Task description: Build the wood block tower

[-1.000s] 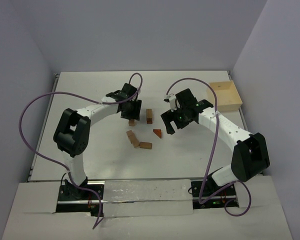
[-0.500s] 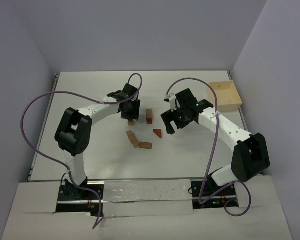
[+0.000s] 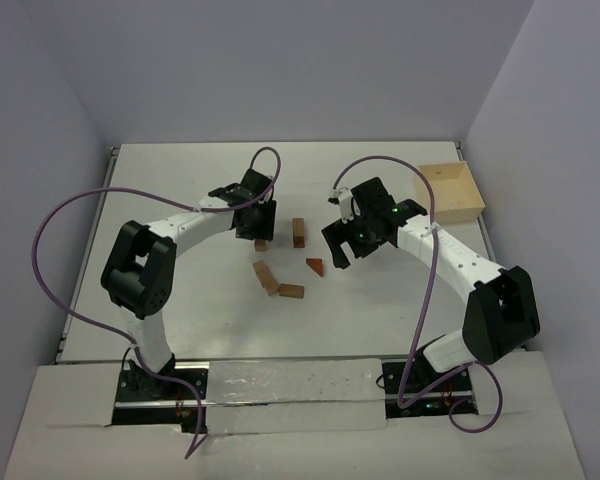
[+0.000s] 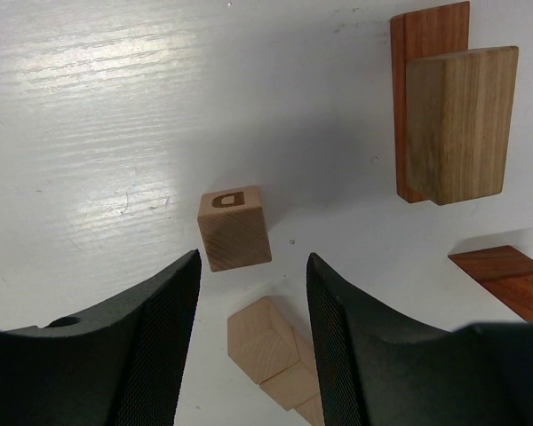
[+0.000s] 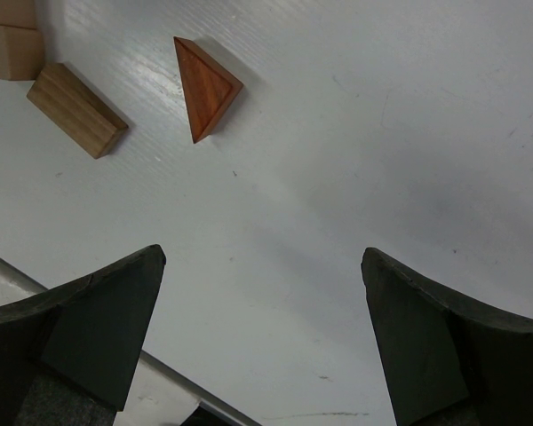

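Note:
A reddish bar with a tan block lying on it (image 3: 299, 232) (image 4: 457, 115) makes a low stack at mid-table. Left of it lies a small cube (image 3: 262, 244) (image 4: 234, 228) with a letter mark on top. My left gripper (image 3: 259, 228) (image 4: 251, 262) hovers over it, open, with nothing between the fingers; the cube lies just past the fingertips. Pale blocks (image 3: 267, 277) (image 4: 271, 351) show lower between the jaws. A red-brown wedge (image 3: 315, 266) (image 5: 204, 84) and a tan block (image 3: 292, 291) (image 5: 75, 108) lie nearby. My right gripper (image 3: 338, 252) (image 5: 262, 257) hangs wide open over bare table, right of the wedge.
A pale wooden box (image 3: 450, 190) stands at the back right of the white table (image 3: 180, 180). Purple cables loop over both arms. Walls close the table at the back and both sides.
The left arm's elbow has swung left and its gripper has shifted slightly back and left above the cube. The right arm and the other blocks have not moved, but the cube has shifted slightly left.

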Motion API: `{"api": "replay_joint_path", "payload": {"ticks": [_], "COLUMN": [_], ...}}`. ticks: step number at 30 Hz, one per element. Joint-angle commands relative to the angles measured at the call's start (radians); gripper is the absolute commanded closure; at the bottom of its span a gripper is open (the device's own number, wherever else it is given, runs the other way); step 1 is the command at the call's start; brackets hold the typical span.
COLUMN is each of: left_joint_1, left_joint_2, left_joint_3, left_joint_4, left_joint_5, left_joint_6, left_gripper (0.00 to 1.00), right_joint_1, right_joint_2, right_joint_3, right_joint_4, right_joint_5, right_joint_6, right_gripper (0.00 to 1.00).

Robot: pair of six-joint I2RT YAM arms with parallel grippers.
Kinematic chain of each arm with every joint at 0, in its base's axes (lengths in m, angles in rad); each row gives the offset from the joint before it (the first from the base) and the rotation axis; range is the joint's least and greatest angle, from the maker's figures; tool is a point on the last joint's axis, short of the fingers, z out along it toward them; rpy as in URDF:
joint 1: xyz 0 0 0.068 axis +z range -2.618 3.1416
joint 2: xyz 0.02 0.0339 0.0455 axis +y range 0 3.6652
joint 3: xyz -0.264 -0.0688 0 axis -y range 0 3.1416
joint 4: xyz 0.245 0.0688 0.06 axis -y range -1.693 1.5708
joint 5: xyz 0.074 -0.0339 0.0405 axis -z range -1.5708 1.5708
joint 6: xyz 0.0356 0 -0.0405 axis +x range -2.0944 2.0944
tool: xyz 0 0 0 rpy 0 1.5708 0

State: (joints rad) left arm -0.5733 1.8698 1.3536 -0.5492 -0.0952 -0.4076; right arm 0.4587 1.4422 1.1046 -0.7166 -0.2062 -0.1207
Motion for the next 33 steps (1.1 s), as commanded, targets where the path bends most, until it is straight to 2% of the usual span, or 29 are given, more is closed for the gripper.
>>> {"api": "replay_joint_path", "payload": {"ticks": [1, 12, 17, 21, 24, 25, 27, 29, 33], "left_joint_1": [0.002, 0.067, 0.067, 0.064, 0.061, 0.059, 0.051, 0.050, 0.043], "left_joint_2": [-0.002, 0.100, 0.097, 0.094, 0.101, 0.107, 0.115, 0.089, 0.052], "left_joint_3": [0.011, 0.038, 0.038, 0.048, 0.076, 0.088, 0.150, 0.177, 0.261], "left_joint_4": [0.004, -0.015, -0.007, -0.007, -0.027, -0.046, -0.080, -0.074, -0.069], "left_joint_5": [-0.023, 0.042, 0.059, 0.049, 0.050, 0.072, 0.103, 0.155, 0.228], "left_joint_6": [-0.008, -0.031, -0.022, 0.008, 0.064, 0.114, 0.178, 0.281, 0.395], "left_gripper": [0.43, 0.47, 0.55, 0.66, 0.86, 0.97, 1.00, 1.00, 1.00], "right_joint_1": [0.003, 0.003, 0.001, 0.002, 0.003, 0.002, 0.001, 0.001, 0.001], "right_joint_2": [-0.028, -0.041, -0.030, -0.028, -0.028, -0.030, -0.032, -0.035, -0.040], "right_joint_3": [-0.003, -0.017, -0.011, -0.006, -0.005, -0.005, -0.005, -0.006, -0.009], "right_joint_4": [0.026, 0.030, 0.029, 0.026, 0.024, 0.024, 0.025, 0.025, 0.026], "right_joint_5": [0.004, 0.013, 0.006, 0.004, 0.002, 0.002, 0.001, 0.000, -0.001], "right_joint_6": [0.006, 0.005, 0.006, 0.006, 0.006, 0.004, 0.004, 0.004, 0.004], "right_gripper": [0.00, 0.00, 0.00, 0.00, 0.00, 0.00, 0.00, 0.00, 0.00]}}
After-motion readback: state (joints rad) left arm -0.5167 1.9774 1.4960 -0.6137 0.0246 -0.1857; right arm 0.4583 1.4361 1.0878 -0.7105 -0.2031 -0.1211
